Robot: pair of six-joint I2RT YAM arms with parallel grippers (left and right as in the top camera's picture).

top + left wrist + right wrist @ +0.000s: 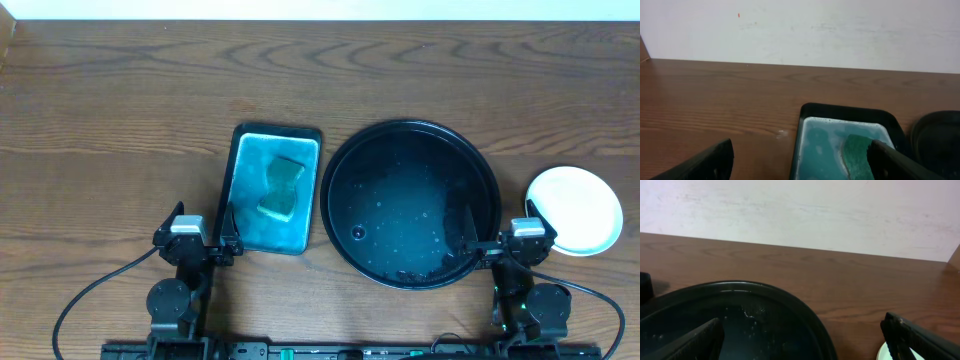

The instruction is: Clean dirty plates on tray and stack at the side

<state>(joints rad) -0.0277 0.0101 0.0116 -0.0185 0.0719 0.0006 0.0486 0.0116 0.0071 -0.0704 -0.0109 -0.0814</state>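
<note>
At the near edge, the left gripper (pixel 801 145) is holding its jaws wide apart and empty. The basin (pixel 850 110) is lying ahead and to the right, its green sponge (pixel 856 155) near the middle. The right gripper (pixel 801 322) is gaping empty too, with the tray (pixel 790 297) running between its jaws. The plates (pixel 575 210) are resting on the tabletop (pixel 575 120) just outside its right jaw. The tray is carrying only droplets, so stacking looks finished. Nothing is calling for a grasp, though the stack's count is hidden.

Green sponge (pixel 856 154) in blue-water basin (pixel 847 110), jaws apart
</note>
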